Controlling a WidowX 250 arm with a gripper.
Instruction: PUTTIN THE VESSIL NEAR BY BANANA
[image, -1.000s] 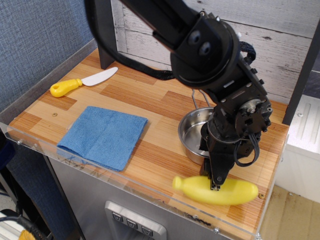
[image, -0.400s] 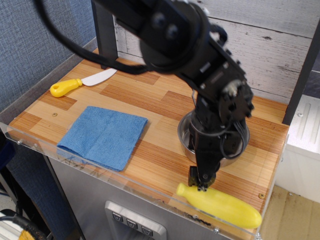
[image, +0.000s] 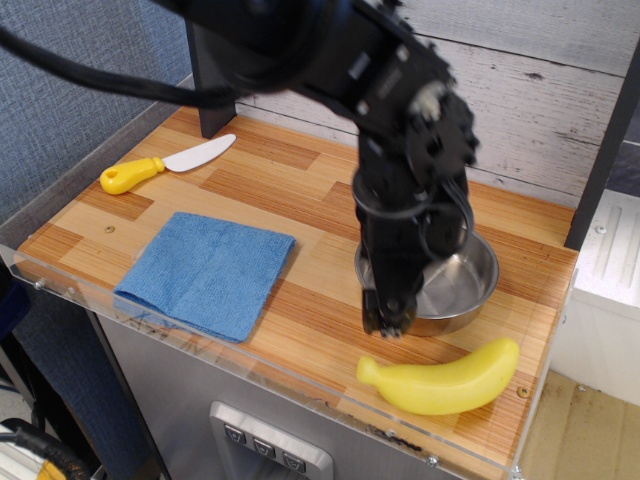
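The vessil (image: 455, 287) is a shiny steel saucepan at the right of the wooden table; its wire handle is hidden behind my arm. The banana (image: 440, 385), bright yellow, lies just in front of it by the table's front edge, stem end to the left, a small gap between them. My gripper (image: 386, 320) points down at the pan's front-left rim, above the banana's stem. Its dark fingers look pressed together with nothing seen between them, though motion blurs them.
A blue cloth (image: 208, 270) lies at the front left. A toy knife with a yellow handle (image: 165, 165) lies at the back left. A black post (image: 210, 80) stands at the back. The table's front edge has a clear plastic lip (image: 300, 385).
My gripper has moved left and up, from over the banana to the pan's front-left rim. The banana has shifted and turned, its right end now curving up beside the pan. The pan has stayed put.
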